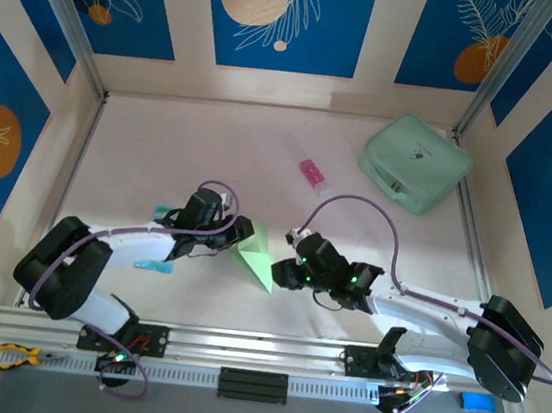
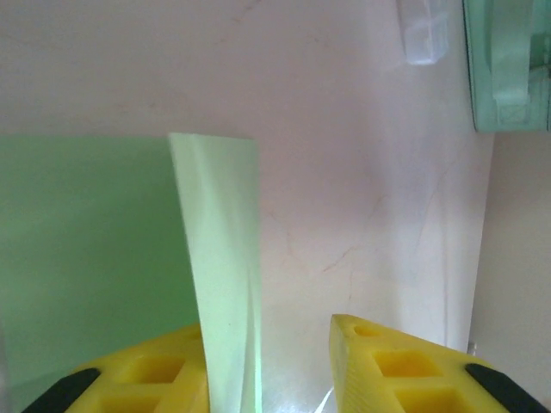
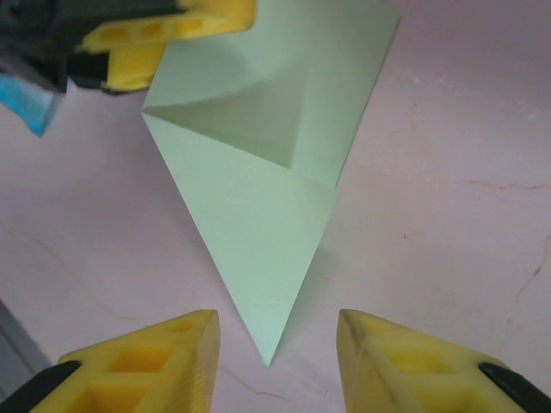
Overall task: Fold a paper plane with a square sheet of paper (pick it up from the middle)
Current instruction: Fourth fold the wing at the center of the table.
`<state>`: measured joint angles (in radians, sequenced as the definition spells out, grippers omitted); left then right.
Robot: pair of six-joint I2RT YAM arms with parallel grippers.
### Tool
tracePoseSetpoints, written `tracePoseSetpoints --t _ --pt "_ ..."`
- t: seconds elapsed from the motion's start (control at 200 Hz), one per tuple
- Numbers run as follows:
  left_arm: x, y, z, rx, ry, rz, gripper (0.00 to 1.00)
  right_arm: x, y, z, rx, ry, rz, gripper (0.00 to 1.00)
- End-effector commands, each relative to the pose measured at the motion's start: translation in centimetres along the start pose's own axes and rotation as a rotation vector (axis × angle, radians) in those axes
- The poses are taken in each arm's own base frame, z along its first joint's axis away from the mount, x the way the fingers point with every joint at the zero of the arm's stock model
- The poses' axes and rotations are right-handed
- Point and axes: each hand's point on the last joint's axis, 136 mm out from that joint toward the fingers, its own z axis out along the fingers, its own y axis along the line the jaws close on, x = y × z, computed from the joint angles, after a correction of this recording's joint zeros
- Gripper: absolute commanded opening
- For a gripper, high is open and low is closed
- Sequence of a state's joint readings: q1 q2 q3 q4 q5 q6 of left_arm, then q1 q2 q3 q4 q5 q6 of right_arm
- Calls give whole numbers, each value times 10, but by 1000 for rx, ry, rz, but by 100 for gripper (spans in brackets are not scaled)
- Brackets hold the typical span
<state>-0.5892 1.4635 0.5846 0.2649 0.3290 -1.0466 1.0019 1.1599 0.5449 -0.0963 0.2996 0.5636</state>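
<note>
The paper (image 1: 256, 257), thin matte lime-green, is creased into a long pointed triangle with one flap raised, on the smooth pale table (image 1: 162, 152) between the grippers. The left gripper (image 2: 271, 331) is part open at its wide end, the flap just beside one yellow finger, unpinched; the right gripper (image 3: 275, 323), part open and empty, straddles the tip without touching. A mint case (image 1: 414, 163) and pink tube (image 1: 311, 173) lie well behind

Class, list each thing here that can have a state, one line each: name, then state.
square sheet of paper: partly folded to a point, one flap raised
left gripper: open, raised flap between its fingers
right gripper: open, holding nothing
mint-green case: closed
pink-and-white tube: lying flat
</note>
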Motion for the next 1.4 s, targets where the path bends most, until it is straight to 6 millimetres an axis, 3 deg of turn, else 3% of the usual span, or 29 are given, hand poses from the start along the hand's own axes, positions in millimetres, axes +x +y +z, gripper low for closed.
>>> tracePoseSetpoints --t 0.0,0.07,0.335,0.62,0.885,1.11,1.395 --pt "1 -11 0 41 54 50 35 -8 -1 -1 59 -102 -133 41" --pt "-2 -10 -2 46 59 42 32 1 2 2 60 -87 -191 41" --pt "-11 -4 -2 57 42 -40 0 13 9 8 91 -83 -339 42" --pt "-28 -4 -10 39 -78 -116 0 10 15 25 187 -69 -503 41" --pt "-22 0 -11 6 -87 -118 0 2 19 46 231 -79 -537 42" --pt "-19 -5 -6 22 -47 -101 12 -3 16 57 244 -82 -527 41" --pt "-16 -6 0 24 -14 -101 12 -4 12 69 267 -69 -543 39"
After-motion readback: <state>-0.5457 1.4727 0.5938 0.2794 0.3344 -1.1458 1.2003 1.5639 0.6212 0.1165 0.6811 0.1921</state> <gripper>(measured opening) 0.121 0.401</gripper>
